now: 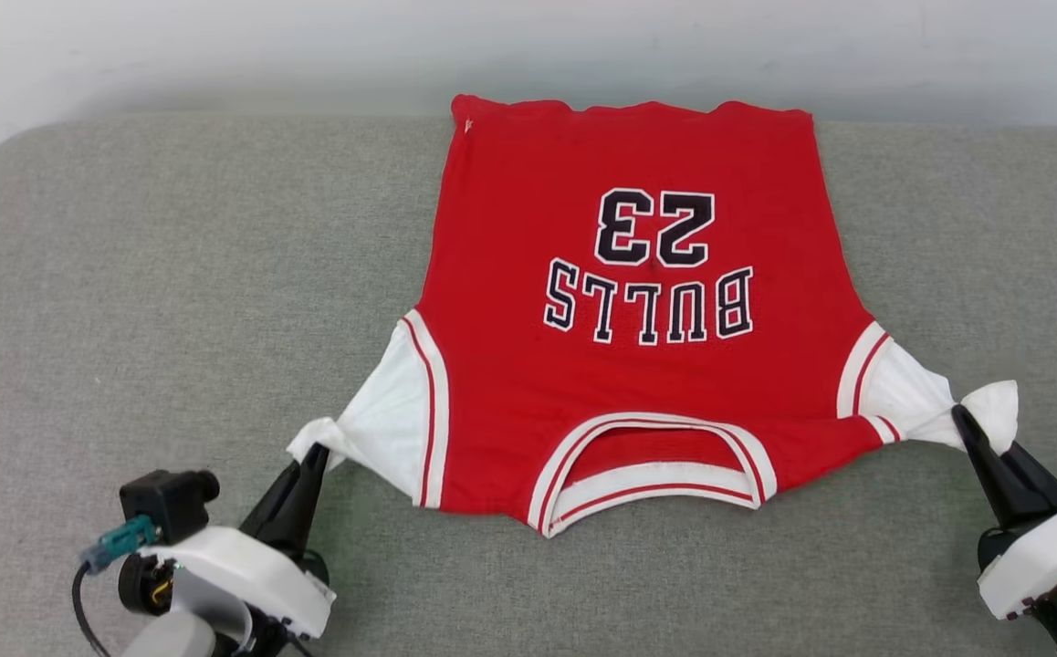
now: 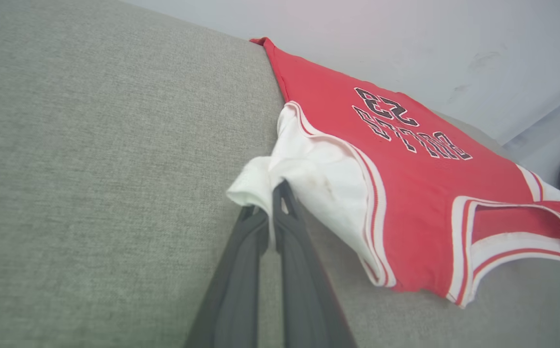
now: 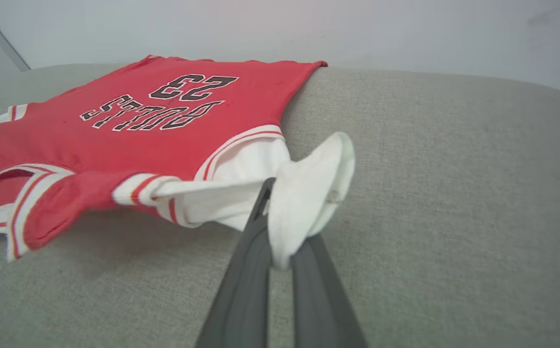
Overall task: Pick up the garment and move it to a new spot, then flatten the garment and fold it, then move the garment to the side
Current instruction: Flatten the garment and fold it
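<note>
Now the grey cushion (image 1: 127, 274) carries the garment (image 1: 638, 401), print up, hem (image 1: 629, 109) at the cushion's far edge, collar (image 1: 656, 476) lifted over its near side. We pinch each white sleeve by its bunched end: left tool (image 1: 315, 452) on the left sleeve (image 1: 387, 420), right tool (image 1: 959, 415) on the right sleeve (image 1: 912, 397). Both bites look shallow; pulling outward could slip a sleeve, and uneven pulls would skew the garment.

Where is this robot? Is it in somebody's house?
Probably an indoor room, maybe a lab: a grey fabric cushion like a sofa, in front of a plain white wall, with a red jersey spread on it.
</note>
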You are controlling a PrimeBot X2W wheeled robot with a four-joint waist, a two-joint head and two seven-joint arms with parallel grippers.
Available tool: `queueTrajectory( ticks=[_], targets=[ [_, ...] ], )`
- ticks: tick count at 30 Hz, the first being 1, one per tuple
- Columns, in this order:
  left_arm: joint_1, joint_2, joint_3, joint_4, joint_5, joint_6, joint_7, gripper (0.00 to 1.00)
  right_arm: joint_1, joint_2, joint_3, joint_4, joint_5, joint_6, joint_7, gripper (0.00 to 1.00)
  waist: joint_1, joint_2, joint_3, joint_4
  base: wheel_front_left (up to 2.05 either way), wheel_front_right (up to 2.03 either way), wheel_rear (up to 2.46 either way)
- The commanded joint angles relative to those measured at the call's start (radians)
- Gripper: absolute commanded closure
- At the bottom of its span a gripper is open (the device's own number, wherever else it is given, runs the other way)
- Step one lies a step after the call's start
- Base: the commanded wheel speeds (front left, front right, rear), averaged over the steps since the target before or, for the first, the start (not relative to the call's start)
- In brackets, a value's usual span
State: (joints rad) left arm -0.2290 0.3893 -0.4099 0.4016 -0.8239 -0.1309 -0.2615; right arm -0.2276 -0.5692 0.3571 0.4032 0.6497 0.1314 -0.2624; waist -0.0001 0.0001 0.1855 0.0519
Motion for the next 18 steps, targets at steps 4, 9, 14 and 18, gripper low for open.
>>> queueTrajectory(
  ticks=[4,9,14,18],
  targets=[
    [0.060,0.022,0.020,-0.044,0.012,0.001,-0.005,1.00,0.057,-0.027,-0.006,-0.041,-0.023,-0.002,0.000,1.00,0.0001,-0.0001,-0.009,-0.010,0.00,0.00,0.00],
    [0.147,0.042,0.060,-0.112,0.033,0.001,-0.005,1.00,0.106,-0.040,-0.037,-0.103,-0.042,-0.002,0.020,1.00,0.0001,-0.0001,-0.014,-0.024,0.00,0.00,0.00],
    [0.234,0.048,0.104,-0.178,0.053,0.001,-0.005,1.00,0.174,-0.034,-0.078,-0.180,-0.070,-0.002,0.050,1.00,0.0001,-0.0001,-0.018,-0.028,0.00,0.00,0.00],
    [0.305,0.046,0.130,-0.227,0.077,0.003,-0.005,1.00,0.234,-0.029,-0.110,-0.246,-0.104,-0.002,0.078,1.00,0.0001,-0.0001,-0.015,-0.031,0.00,0.00,0.00]
  ],
)
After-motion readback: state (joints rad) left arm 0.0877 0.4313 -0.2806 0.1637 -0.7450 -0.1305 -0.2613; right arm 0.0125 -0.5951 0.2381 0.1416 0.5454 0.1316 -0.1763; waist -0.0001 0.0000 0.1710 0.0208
